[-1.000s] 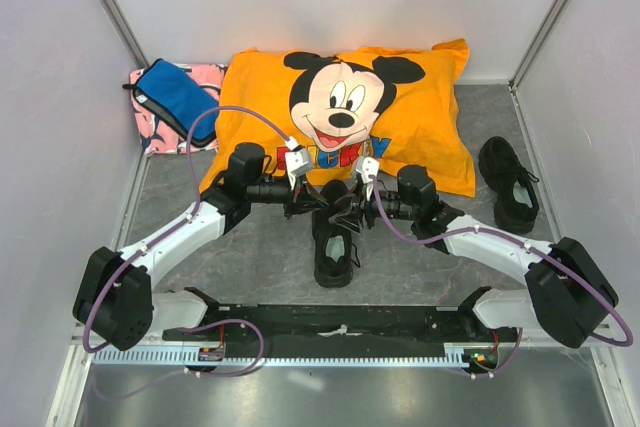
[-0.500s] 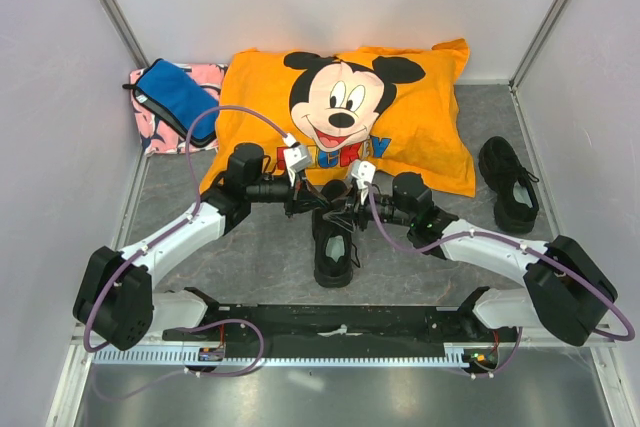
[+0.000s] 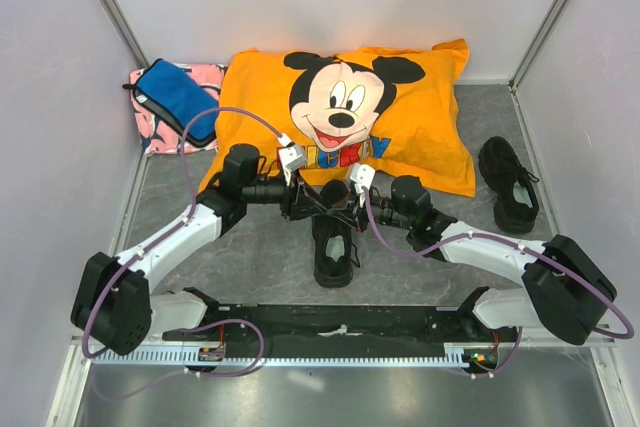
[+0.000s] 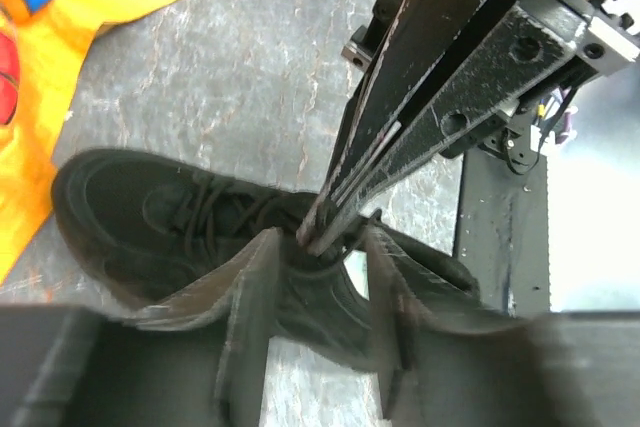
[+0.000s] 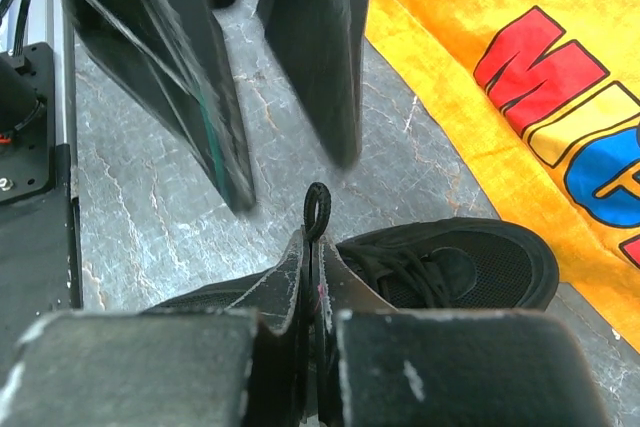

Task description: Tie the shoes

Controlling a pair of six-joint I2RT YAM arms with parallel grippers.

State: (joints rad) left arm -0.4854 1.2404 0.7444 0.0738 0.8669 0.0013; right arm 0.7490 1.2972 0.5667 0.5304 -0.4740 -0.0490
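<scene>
My left claw [image 4: 322,247] stands half open with no lace in it. Its jaws straddle the tips of my right claw over the shoe [image 3: 335,247], which lies just in front of the pillow's [image 3: 420,137] near edge. If I close here, I judge I would pinch my own other fingers rather than the lace.

My right claw [image 5: 310,247] is shut on a thin lace loop [image 5: 317,209] that pokes up above its tips. A hard pull could slip the loop out or drag the light shoe away from the pillow.

The second shoe [image 3: 510,187] waits off the pillow's right near corner, untouched.

From above, my arms cover the laces. I cannot tell whether any knot exists or where the other lace end runs, and my left fingertips are blurred.
</scene>
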